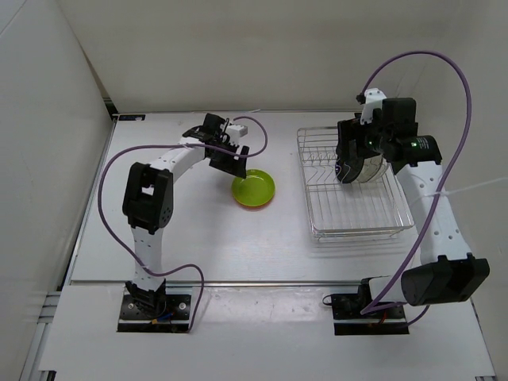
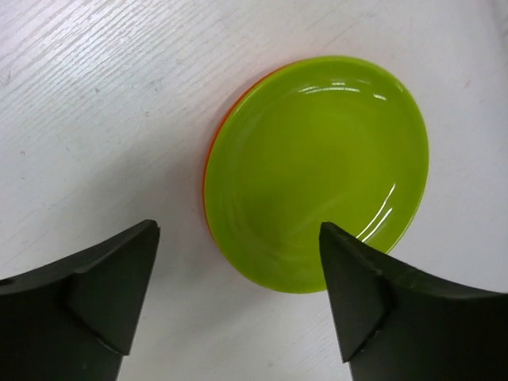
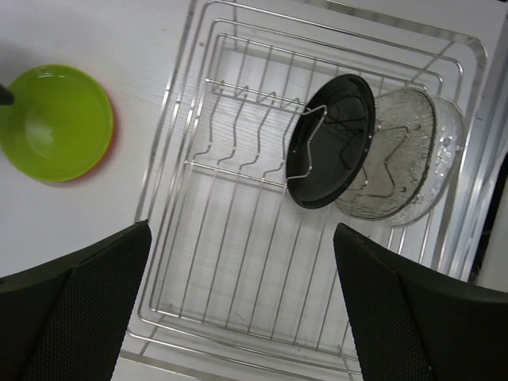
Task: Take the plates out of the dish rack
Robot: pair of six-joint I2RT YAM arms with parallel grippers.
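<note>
Plates (image 3: 329, 143): three in rack (image 3: 238, 270) (two outside)

The white counter (image 1: 198, 238) carries two things, well apart. Left of centre an orange plate (image 2: 207, 178) lies flat on it, nearly hidden under a green plate (image 1: 253, 188) stacked on top, so only a thin orange rim shows. To the right stands the wire dish rack (image 1: 355, 235), square to the counter's edges.

White wood-grain table (image 1: 198, 238); plain white walls (image 1: 48, 119) behind, left.
</note>
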